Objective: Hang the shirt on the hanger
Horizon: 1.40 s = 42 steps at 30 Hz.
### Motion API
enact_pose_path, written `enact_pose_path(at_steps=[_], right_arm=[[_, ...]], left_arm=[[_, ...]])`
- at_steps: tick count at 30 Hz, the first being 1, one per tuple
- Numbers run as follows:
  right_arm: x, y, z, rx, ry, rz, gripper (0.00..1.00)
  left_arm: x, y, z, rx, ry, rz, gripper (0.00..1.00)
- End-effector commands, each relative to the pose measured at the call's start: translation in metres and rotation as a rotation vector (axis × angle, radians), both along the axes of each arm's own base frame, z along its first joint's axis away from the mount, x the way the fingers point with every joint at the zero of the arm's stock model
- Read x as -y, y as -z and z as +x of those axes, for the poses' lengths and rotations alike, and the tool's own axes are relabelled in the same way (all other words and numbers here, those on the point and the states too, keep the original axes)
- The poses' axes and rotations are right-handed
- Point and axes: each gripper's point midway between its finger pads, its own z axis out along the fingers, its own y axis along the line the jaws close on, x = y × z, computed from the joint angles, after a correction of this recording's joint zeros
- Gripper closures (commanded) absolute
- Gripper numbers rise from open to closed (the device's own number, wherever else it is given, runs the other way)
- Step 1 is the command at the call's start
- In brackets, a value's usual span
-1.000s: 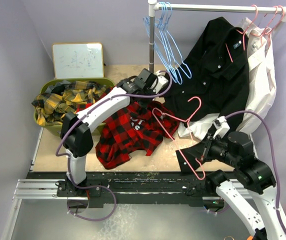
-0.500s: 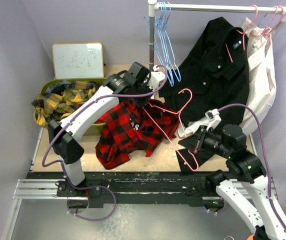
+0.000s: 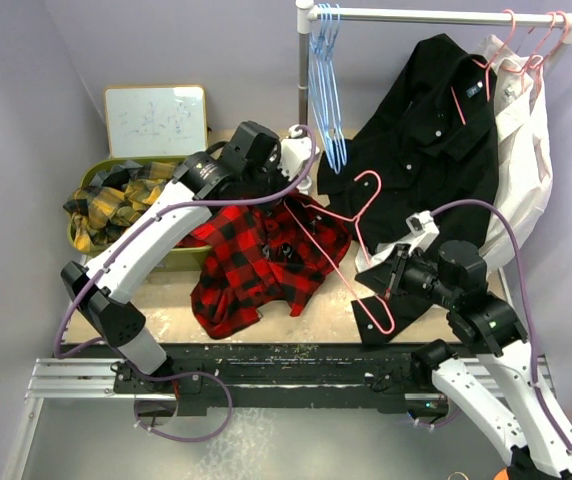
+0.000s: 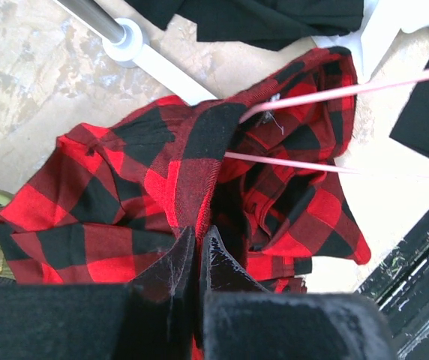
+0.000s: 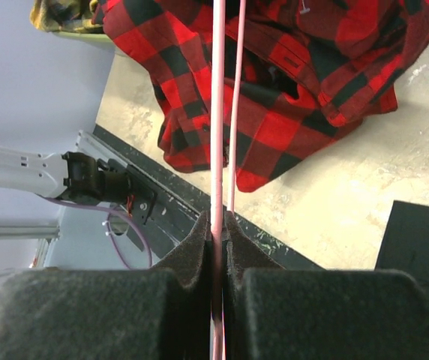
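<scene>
— Shirt (image 3: pixel 266 262) first, please: where does it lie?
— Around the middle of the table (image 3: pixel 171 300). Its lower part is spread flat toward the near edge. The upper part is lifted off the table, nearer to the far edge, close to the rack pole (image 3: pixel 304 90)
— What lifts it?
— The left fingers (image 4: pixel 171 271). They are pressed together on a fold of the red-and-black cloth, with almost no gap between them
— And the hanger (image 3: pixel 338 216)?
— It is in the air, tilted, between the shirt and the right arm. The right fingers (image 5: pixel 238 251) are closed tightly on its thin pink wire, at the end toward the near right corner. The opposite end goes into the lifted part of the shirt, just beside the left fingers, and two pink wires disappear under a fold there
— Does it pass through the collar or a sleeve?
— I cannot tell, the cloth is too bunched
— What else is around?
— A black shirt (image 3: pixel 436 130) and a white shirt (image 3: pixel 526 150) hang at the far right, and blue hangers (image 3: pixel 324 90) hang beside the pole. A green basket (image 3: pixel 91 176) with yellow plaid cloth (image 3: pixel 116 205) stands at the far left corner, with a whiteboard (image 3: pixel 156 120) behind it
</scene>
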Motion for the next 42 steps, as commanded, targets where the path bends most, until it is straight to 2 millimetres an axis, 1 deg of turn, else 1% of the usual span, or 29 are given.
enact_pose_path(at_steps=[1,3,5,12,15,18,21,24,28,31,34,37,42], right_arm=[[-0.009,-0.05,0.017,0.16,-0.015,0.067,1.0],[-0.013,-0.056,0.019,0.176,-0.027,0.085,1.0],[-0.015,-0.058,0.021,0.178,-0.03,0.098,1.0],[-0.023,-0.064,0.023,0.195,-0.045,0.123,1.0],[-0.027,-0.064,0.022,0.201,-0.051,0.119,1.0],[-0.038,-0.06,0.019,0.201,-0.068,0.112,1.0],[-0.05,-0.052,0.015,0.194,-0.079,0.08,1.0],[-0.055,-0.049,0.014,0.209,-0.069,0.065,1.0],[-0.049,-0.051,0.021,0.239,-0.02,0.046,1.0],[-0.05,-0.049,0.025,0.255,-0.014,0.039,1.0],[-0.059,-0.045,0.027,0.257,-0.029,0.044,1.0],[-0.068,-0.048,0.029,0.281,-0.037,0.05,1.0],[-0.079,-0.053,0.034,0.321,-0.033,0.022,1.0]], left_arm=[[0.0,-0.012,-0.014,0.0,0.047,-0.043,0.99],[0.003,-0.014,-0.02,-0.017,0.074,-0.06,0.99],[0.006,-0.018,-0.025,-0.025,0.096,-0.079,0.99],[0.005,-0.023,-0.031,-0.028,0.11,-0.094,0.98],[0.004,-0.025,-0.033,-0.028,0.111,-0.101,0.98],[0.003,-0.026,-0.034,-0.038,0.112,-0.118,0.98],[-0.002,-0.028,-0.034,-0.054,0.107,-0.149,0.98],[-0.009,-0.03,-0.033,-0.053,0.094,-0.165,0.98],[-0.019,-0.031,-0.034,-0.055,0.082,-0.188,0.97],[-0.026,-0.031,-0.034,-0.063,0.072,-0.206,0.97],[-0.031,-0.033,-0.038,-0.073,0.078,-0.231,0.96],[-0.034,-0.035,-0.042,-0.083,0.086,-0.251,0.95],[-0.036,-0.032,-0.044,-0.091,0.088,-0.251,0.95]])
